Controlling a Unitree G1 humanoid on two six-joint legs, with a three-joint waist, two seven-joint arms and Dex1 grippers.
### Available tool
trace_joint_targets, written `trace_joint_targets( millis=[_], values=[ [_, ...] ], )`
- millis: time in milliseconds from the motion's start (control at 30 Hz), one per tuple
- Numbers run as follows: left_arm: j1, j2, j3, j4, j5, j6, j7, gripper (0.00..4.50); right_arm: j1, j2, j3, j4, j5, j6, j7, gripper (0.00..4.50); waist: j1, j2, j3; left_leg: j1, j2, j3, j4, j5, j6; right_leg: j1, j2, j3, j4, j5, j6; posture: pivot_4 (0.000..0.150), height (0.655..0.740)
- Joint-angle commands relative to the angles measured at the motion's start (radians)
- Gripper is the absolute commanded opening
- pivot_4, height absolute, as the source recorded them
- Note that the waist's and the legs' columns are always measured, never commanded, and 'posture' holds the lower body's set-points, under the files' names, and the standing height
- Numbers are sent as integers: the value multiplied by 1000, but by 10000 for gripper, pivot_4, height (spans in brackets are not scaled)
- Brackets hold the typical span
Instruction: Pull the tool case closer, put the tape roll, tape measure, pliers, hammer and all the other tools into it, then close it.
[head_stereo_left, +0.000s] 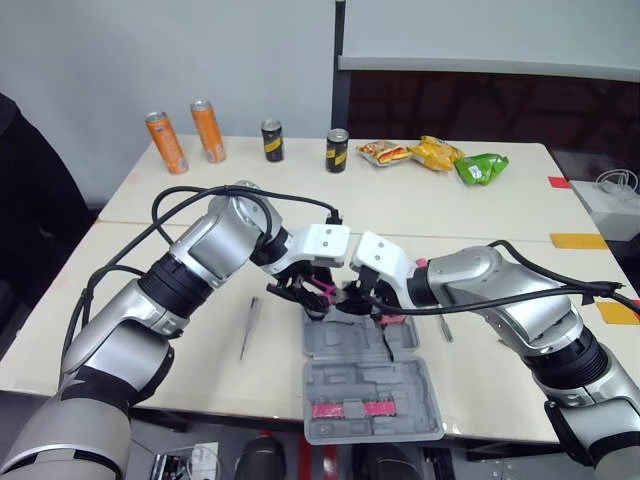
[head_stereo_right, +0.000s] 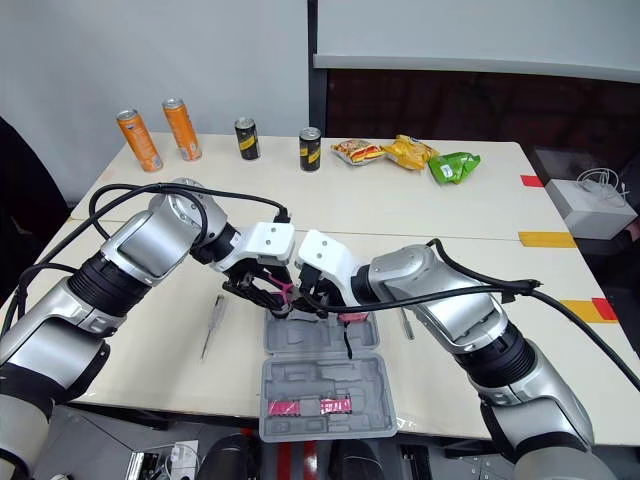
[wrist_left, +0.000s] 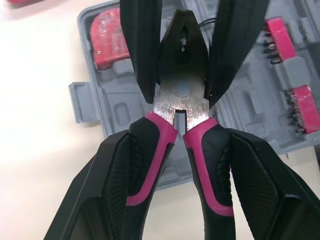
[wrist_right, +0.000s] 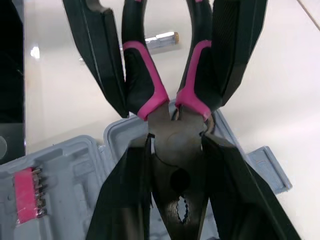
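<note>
The pliers (wrist_left: 182, 95), black head with pink-and-black handles, hang just above the far half of the open grey tool case (head_stereo_left: 372, 385). My left gripper (head_stereo_left: 316, 290) is shut on the handles, its fingers (wrist_left: 120, 175) pressing them from outside. From the opposite side, my right gripper (head_stereo_left: 352, 296) is shut on the pliers' head (wrist_right: 172, 160). A red roll-like item (wrist_left: 107, 37) lies in a case pocket, and pink bit holders (wrist_left: 300, 107) sit in another. A screwdriver (head_stereo_left: 248, 328) lies on the table left of the case, and a small metal tool (head_stereo_left: 445, 328) lies to its right.
The case lies open at the table's front edge, with a pink strip (head_stereo_left: 350, 408) in its near half. At the back stand two orange cans (head_stereo_left: 166, 142), two dark cans (head_stereo_left: 337, 150) and snack packets (head_stereo_left: 436, 153). A white box (head_stereo_left: 615, 205) sits at the far right.
</note>
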Motion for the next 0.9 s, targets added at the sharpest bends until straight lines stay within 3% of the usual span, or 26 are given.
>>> trace_joint_targets(
  millis=[33,300,367,467,733,900],
  values=[
    [-20,1,50,-37,-12,17,-4,24177,20,-13,-34,-36,-3,-4,-3,9518,0,0,0,0,0,0,0,0,0,0,0,0,0,0,0,1500,7400],
    [32,-23,109,-84,-60,19,39,24177,54,-46,-52,-54,-11,-22,12,9517,0,0,0,0,0,0,0,0,0,0,0,0,1,0,0,1500,7400],
    [59,-37,155,-112,-82,43,82,34416,68,-64,-59,-59,-13,-38,20,9517,0,0,0,0,0,0,0,0,0,0,0,0,1,0,0,1500,7400],
    [118,-40,229,-182,-133,81,127,44300,92,-101,-71,-68,-13,-67,40,9516,2,-1,0,-1,0,-1,1,0,0,0,0,0,1,0,0,1500,7400],
    [445,-10,546,-489,-386,251,267,45000,166,-237,-101,-63,-39,-238,174,9516,-7,0,0,1,1,-1,1,0,0,0,0,0,2,0,0,1500,7400],
    [750,-26,769,-600,-528,73,264,45000,213,-324,-102,-13,-101,-411,282,9516,-7,0,0,1,1,0,2,-1,1,0,0,0,1,0,0,1500,7400]
  ],
)
